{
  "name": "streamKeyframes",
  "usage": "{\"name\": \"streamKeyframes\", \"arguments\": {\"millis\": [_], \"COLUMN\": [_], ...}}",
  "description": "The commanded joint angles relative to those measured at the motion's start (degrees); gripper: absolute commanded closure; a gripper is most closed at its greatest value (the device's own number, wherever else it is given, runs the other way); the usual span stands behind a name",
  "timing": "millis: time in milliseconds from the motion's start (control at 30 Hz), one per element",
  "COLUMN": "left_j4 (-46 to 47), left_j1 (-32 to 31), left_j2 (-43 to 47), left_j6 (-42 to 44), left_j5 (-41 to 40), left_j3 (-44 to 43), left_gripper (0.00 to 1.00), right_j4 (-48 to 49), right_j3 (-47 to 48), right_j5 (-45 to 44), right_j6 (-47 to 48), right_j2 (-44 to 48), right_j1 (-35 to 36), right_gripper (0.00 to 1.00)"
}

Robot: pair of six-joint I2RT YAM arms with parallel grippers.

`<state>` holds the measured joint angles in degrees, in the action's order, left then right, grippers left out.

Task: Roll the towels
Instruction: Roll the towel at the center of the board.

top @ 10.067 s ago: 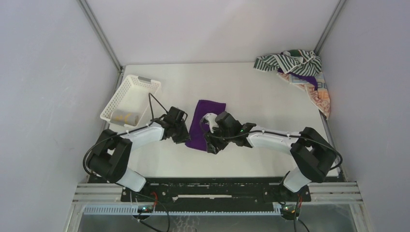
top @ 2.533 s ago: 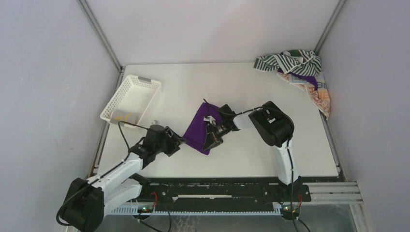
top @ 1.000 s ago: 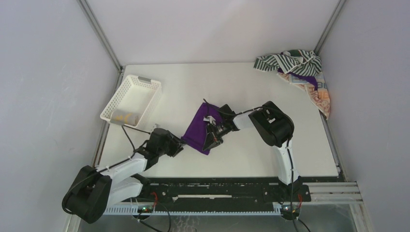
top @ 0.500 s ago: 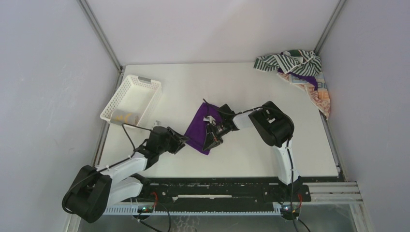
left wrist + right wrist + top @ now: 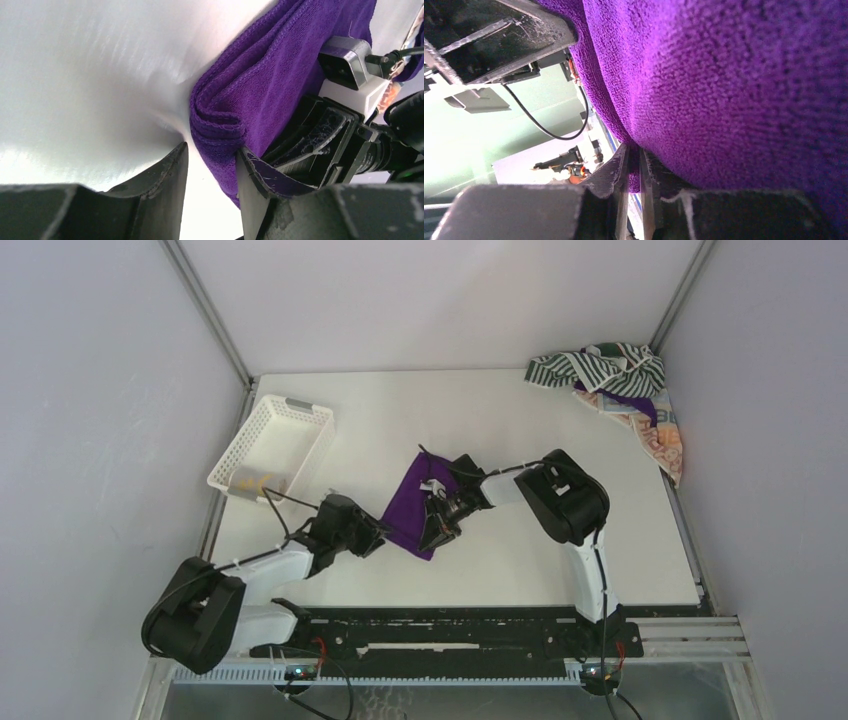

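While the right claw (image 5: pixel 634 150) pinches the purple towel (image 5: pixel 410 502), the left claw (image 5: pixel 211 150) stands half-open astride its folded edge.

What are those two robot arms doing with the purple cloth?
They are handling a folded purple towel lying on the table. The right gripper is pinched shut on one edge of it. The left gripper sits open at its near corner, the folded layers between its fingers but not squeezed. More towels lie heaped at the far right corner, and a white basket stands on the left.
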<state>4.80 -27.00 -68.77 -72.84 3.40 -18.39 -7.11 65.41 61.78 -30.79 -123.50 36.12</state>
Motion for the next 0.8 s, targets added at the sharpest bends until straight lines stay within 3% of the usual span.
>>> {"name": "streamKeyframes", "arguments": {"millis": [0,300,467,533,767], "left_j4": [-7.35,-12.91,-13.70,-14.58,-16.13], "left_j1": [-0.26,-0.17,-0.23,-0.18,-0.24], "left_j2": [-3.59,-11.55,-14.50,-15.07,-15.14], "left_j6": [2.46,4.34,6.10,6.56,7.53], "left_j5": [-1.53,0.41,2.06,2.36,3.14], "left_j3": [-5.21,-9.02,-11.20,-12.01,-13.41], "left_gripper": [0.53,0.48,0.58,0.63,0.63], "right_j4": [-4.22,-7.00,-6.50,-4.71,-0.11], "right_j3": [0.34,-1.79,-4.09,-5.44,-8.27], "right_j5": [-9.04,-29.11,-40.78,-43.76,-57.38], "right_j6": [3.77,13.07,18.83,21.05,27.32], "right_j2": [3.37,19.94,27.20,29.04,27.88], "right_j1": [1.24,5.76,11.37,13.77,21.11], "right_gripper": [0.86,0.67,0.65,0.63,0.55]}}
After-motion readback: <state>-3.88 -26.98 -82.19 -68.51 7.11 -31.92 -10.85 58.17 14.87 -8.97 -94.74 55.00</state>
